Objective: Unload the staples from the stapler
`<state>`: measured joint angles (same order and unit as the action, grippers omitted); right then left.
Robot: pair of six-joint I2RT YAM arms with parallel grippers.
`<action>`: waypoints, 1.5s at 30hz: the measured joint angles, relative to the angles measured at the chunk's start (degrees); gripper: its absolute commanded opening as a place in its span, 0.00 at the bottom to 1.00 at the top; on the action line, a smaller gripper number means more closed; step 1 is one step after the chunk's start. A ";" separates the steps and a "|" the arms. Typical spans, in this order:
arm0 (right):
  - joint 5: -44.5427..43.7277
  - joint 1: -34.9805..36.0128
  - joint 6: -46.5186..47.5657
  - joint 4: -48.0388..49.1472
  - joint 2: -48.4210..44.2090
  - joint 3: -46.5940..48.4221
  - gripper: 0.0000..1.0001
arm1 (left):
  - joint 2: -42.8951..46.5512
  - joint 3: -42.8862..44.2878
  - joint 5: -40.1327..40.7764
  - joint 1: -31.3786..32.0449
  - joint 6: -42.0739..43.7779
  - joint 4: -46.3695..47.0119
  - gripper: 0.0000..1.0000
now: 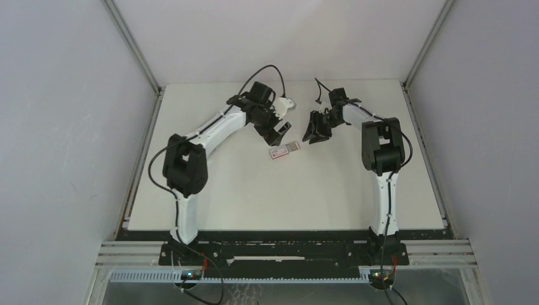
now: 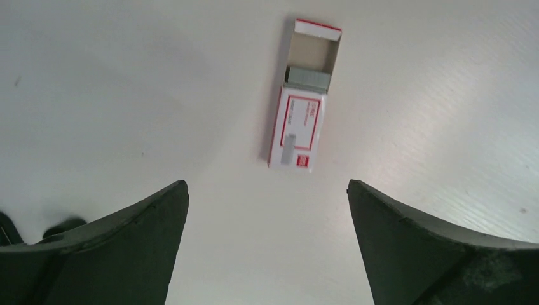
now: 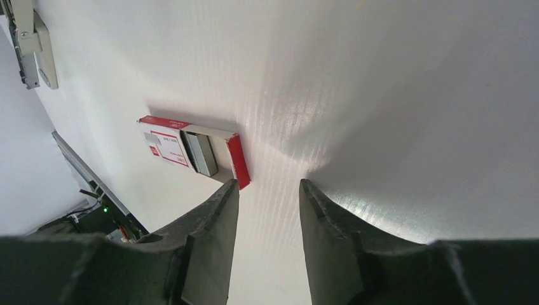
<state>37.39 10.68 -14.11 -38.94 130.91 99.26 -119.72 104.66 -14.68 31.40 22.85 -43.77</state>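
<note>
The right wrist view shows the stapler. A short silver-grey strip of staples lies in the pulled-out tray of a small red-and-white box on the white table. My left gripper hovers just above and left of the box, its jaws wide open and empty. My right gripper sits to the box's right with its jaws parted. Nothing is between them, and the left fingertip is close to the tray's red end flap.
The white table is bordered by metal rails and grey walls. The box and the stapler are the only loose objects showing on it. Both arms reach toward the table's far middle, their wrists close together.
</note>
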 measured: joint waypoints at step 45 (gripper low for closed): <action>2.93 2.25 1.97 0.20 0.02 -0.22 0.46 | 2.43 -26.36 -26.53 -9.94 -34.40 25.90 1.00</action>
<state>40.32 12.93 -12.14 -38.74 130.93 99.04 -117.30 78.30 -41.21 21.45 -11.55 -17.87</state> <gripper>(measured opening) 0.462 0.997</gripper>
